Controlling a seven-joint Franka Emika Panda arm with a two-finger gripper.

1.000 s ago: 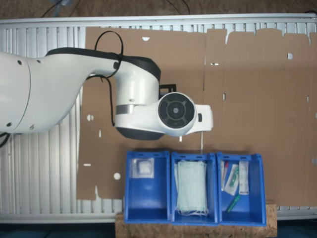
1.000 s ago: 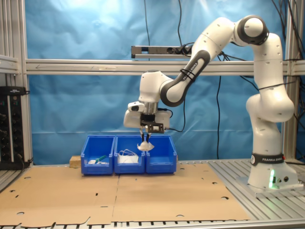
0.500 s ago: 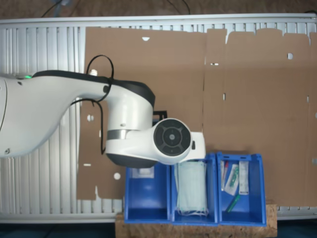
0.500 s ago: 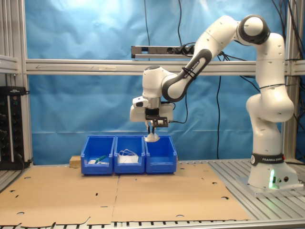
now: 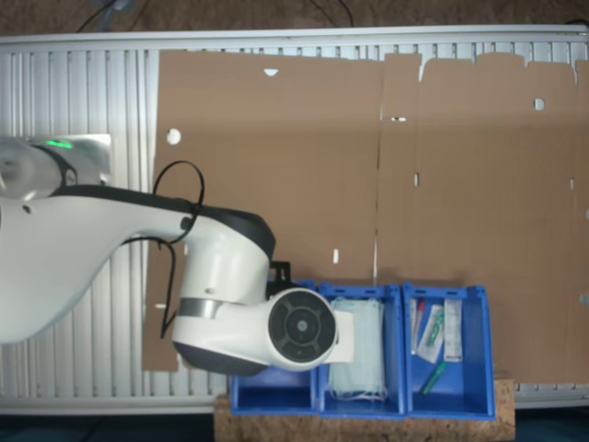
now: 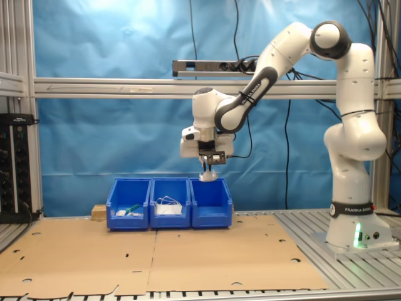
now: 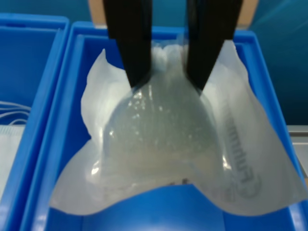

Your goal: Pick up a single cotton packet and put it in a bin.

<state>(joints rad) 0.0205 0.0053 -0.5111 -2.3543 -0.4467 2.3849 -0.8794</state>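
Wrist view: the two black fingers (image 7: 132, 48) of the gripper (image 7: 168, 79) are pinched on the upper edge of the small white cotton packet in its crumpled translucent wrapper (image 7: 168, 144), which hangs below them with its corners flared out, directly above the open mouth of a blue rectangular plastic bin (image 7: 62, 110). In the second exterior view the gripper (image 6: 207, 175) sits above the end bin (image 6: 212, 204) at the second exterior view's right of the row of three, with the packet (image 6: 207, 177) dangling just over its rim and not touching it; the middle bin (image 6: 169, 204) and the far bin (image 6: 130, 204) stand alongside. In the first exterior view the white arm (image 5: 239, 304) covers much of that end bin (image 5: 267, 391), beside the bin of pale green masks (image 5: 354, 345). By this showing, the pickup is done and the carry looks finished; what remains is probably a short descent, opening the fingers, and letting the packet fall inside.
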